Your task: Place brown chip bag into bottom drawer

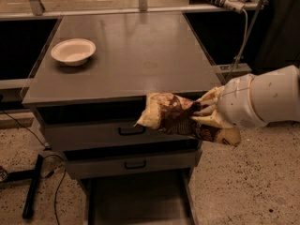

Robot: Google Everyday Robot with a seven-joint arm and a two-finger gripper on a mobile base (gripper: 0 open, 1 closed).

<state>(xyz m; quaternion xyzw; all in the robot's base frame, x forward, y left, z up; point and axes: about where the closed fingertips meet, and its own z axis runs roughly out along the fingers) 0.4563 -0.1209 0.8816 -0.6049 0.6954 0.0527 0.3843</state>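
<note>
My gripper [204,114] comes in from the right on a white arm and is shut on the brown chip bag [168,115], a crinkly bag with a dark brown middle and pale yellow ends. The bag hangs in the air in front of the cabinet's top drawer, past the front edge of the cabinet top. The bottom drawer [138,203] is pulled out at the bottom of the view, a grey flat-floored tray, directly below and slightly left of the bag.
A white bowl [73,51] sits on the grey cabinet top [140,55] at the left. Two shut drawers with black handles [131,131] are above the open one. Cables and a black stand leg lie on the floor at left.
</note>
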